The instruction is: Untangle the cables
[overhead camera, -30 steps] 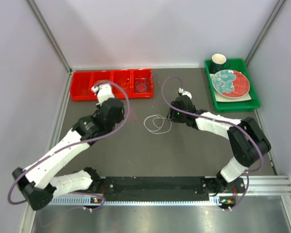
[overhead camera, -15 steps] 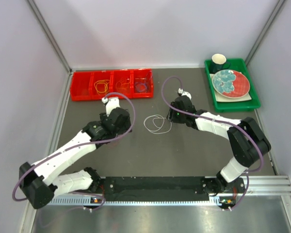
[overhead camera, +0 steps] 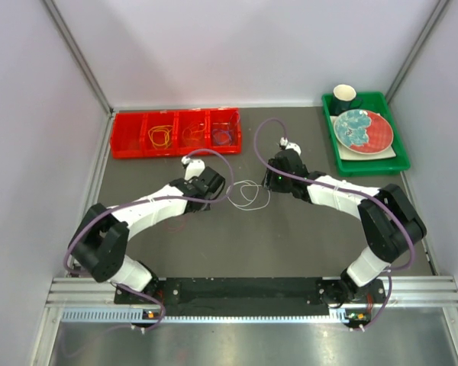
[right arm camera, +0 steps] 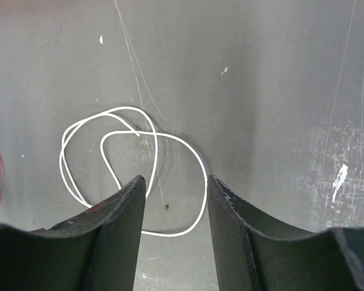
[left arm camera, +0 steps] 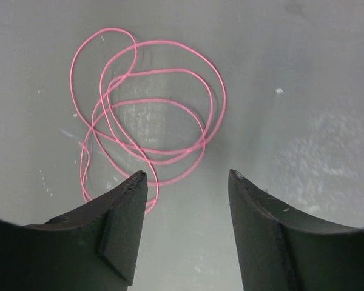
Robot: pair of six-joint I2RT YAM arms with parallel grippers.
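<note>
the left gripper is held open and empty, just short of a thin pink wire cable coiled in tangled loops on the dark grey table. the right gripper is likewise parted and empty, over a thin white wire cable laid in loose loops.

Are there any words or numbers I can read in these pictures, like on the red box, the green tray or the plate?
No words or numbers can be read in any view.
Red plastic divided box: no label.
Green plastic tray: no writing.
Round red plate with blue-green splotches: a pattern only, no letters.
Dark cup: plain.
Small coloured spots on the rail by the arm bases: too small to read.
</note>
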